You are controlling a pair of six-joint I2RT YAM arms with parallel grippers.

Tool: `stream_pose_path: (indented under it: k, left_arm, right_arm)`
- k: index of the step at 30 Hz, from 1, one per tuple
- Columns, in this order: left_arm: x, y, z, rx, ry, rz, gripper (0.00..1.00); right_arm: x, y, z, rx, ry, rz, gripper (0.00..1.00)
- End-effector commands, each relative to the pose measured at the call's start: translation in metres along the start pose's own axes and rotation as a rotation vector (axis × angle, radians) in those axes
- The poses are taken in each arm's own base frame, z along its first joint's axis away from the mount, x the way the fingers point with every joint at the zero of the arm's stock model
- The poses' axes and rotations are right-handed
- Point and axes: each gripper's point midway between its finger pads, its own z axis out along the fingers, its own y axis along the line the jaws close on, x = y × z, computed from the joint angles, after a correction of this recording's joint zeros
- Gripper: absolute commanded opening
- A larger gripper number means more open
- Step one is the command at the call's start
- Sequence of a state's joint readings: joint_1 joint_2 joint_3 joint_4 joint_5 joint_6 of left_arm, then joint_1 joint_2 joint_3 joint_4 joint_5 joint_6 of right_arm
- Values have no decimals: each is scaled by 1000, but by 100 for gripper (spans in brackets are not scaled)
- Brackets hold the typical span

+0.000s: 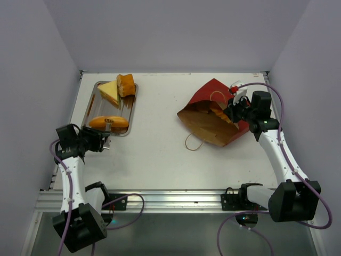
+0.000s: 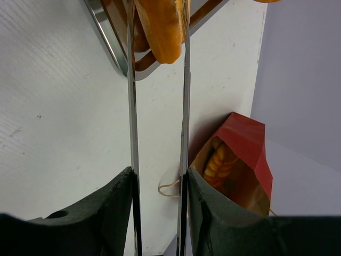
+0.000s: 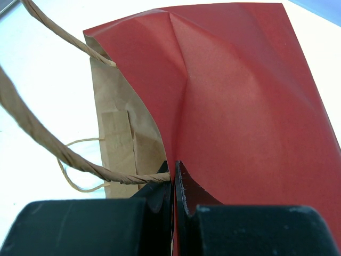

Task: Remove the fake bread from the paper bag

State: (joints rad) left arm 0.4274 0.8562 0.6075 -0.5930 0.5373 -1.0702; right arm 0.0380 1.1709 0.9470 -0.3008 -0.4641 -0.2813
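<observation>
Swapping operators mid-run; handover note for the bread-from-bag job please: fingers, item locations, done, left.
Left gripper: fingers straddle the long roll on the steel tray; gripped or released, can't tell.
Right gripper: shut on the paper bag edge, mouth facing the tray.
Done: roll, yellow wedge and brown bun on the tray.
Left: one ridged piece visible inside the bag.

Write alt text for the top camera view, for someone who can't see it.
The right gripper pinches the rim of a red paper bag lying open on a white table, bread showing inside. At left, the left gripper reaches over a steel tray holding three bread pieces.
</observation>
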Motion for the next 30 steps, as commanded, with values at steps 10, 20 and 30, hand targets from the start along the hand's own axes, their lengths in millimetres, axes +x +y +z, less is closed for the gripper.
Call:
stream_pose_path:
  k: [10, 20, 30]
  left_arm:
    - [15, -16, -5, 73, 105, -18, 46]
    - [30, -36, -7, 137, 202, 1, 46]
    - [41, -35, -6, 134, 241, 13, 44]
  right_arm:
    - [-9, 4, 0, -24, -33, 1, 2]
    - [-7, 3, 1, -24, -27, 4, 2]
    - [-7, 3, 1, -24, -26, 5, 2]
